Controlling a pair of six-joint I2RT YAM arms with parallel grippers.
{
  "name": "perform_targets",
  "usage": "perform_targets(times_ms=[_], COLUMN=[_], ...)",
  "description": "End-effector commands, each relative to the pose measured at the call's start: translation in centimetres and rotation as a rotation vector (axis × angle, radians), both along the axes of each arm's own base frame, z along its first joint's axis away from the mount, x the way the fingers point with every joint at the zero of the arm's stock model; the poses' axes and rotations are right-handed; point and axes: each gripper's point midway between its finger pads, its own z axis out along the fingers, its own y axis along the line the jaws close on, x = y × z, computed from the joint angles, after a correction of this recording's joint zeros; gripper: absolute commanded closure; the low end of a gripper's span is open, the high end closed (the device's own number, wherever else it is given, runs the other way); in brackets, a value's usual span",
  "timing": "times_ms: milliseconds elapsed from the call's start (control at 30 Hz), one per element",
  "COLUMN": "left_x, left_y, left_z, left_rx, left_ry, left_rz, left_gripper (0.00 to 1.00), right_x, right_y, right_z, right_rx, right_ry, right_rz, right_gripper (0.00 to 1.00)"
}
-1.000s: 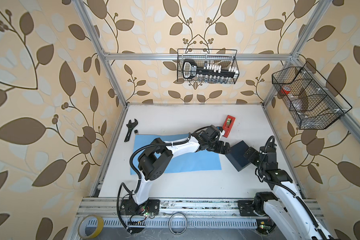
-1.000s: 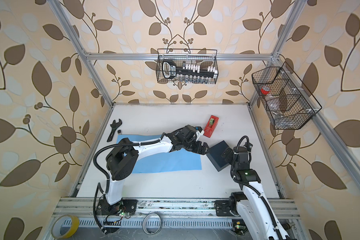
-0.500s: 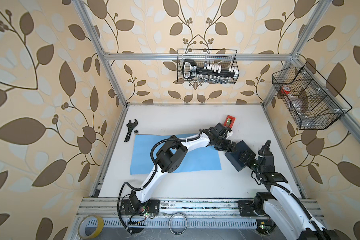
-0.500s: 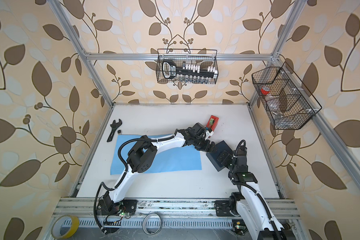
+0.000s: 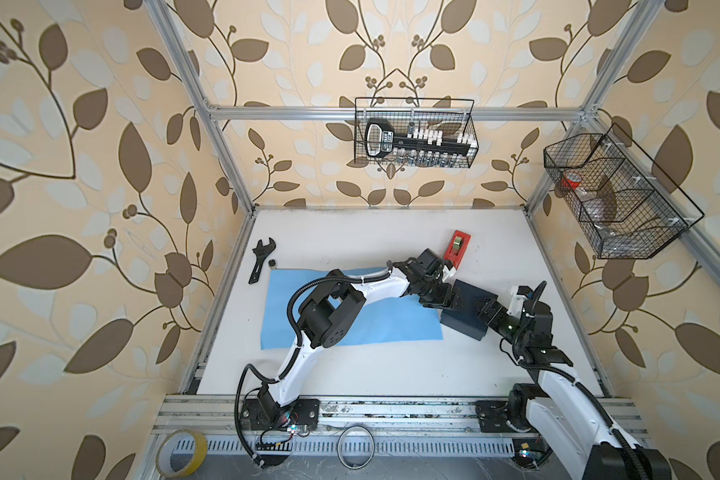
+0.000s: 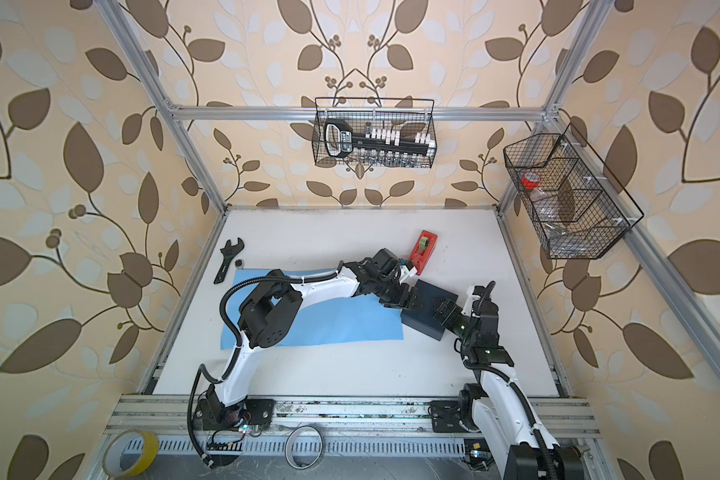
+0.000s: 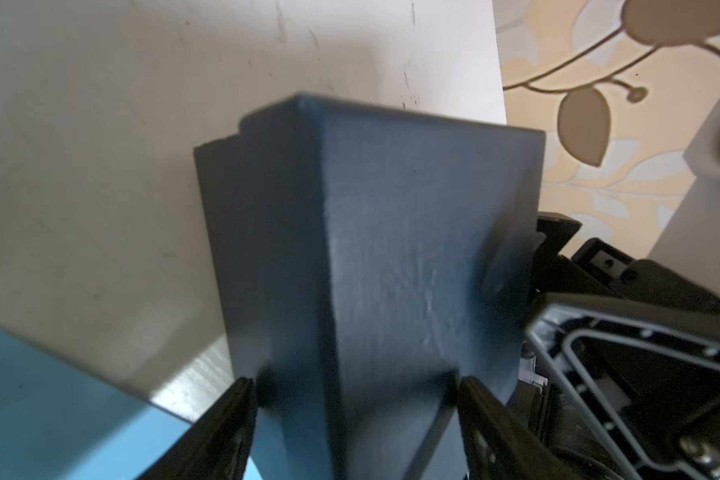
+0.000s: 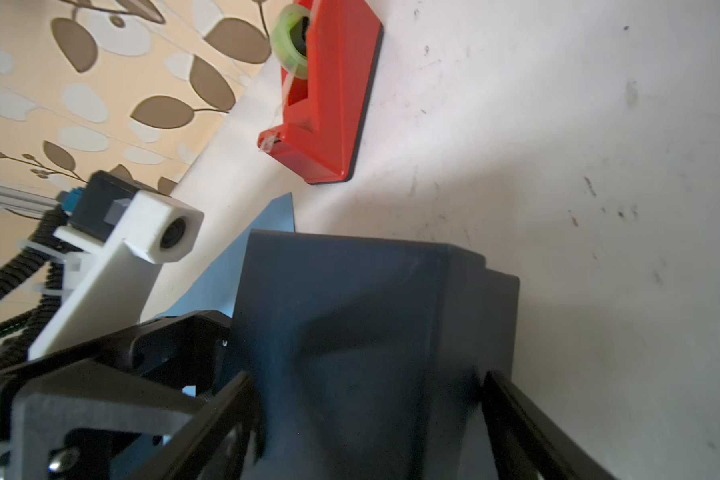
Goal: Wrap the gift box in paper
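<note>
Noting no wrapping yet: the gift box (image 5: 465, 321) sits just overlapping one end of the flat, unfolded paper (image 5: 391, 322). The left gripper (image 5: 449, 298) pinches one box corner. The right gripper (image 5: 482, 309) straddles the opposite corner, its clamping undeterminable.

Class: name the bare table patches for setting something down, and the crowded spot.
Free: table strip between paper and front rail; far strip behind wrench and tape dispenser. Crowded: gift box, left gripper and right gripper astride its corners.
</note>
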Motion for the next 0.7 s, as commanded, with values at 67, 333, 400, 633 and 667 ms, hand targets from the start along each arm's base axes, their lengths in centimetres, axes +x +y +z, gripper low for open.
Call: perform_targets(times_ms=[67, 333, 400, 633, 667], left_x=[-0.9, -0.1, -0.1, -0.2, -0.2], left_y=[-0.6, 2.4, 3.1, 4.3, 4.5], left_z=[6.7, 6.1, 6.4, 7.1, 7.2], left_rx=[-0.112, -0.082, -0.093, -0.111, -0.115], left_ry=[-0.094, -0.090, -0.094, -0.077, -0.078], left_rz=[-0.037, 0.038, 0.051, 0.092, 0.096], left_gripper=[0.23, 0.23, 0.23, 0.24, 0.24], right_x=[0.6, 1.7, 2.2, 4.0, 4.2], right_y=[4.1, 8.0, 8.7, 10.2, 10.4], right_z=[2.3, 2.8, 3.0, 2.7, 2.5], right_rx=[0.088, 0.067, 0.055, 0.039, 0.047], right_ry=[-0.082, -0.082, -0.081, -0.027, -0.019], right_rz=[0.144, 0.225, 0.237, 0.298, 0.304], right_gripper=[0.14, 0.14, 0.14, 0.14, 0.14])
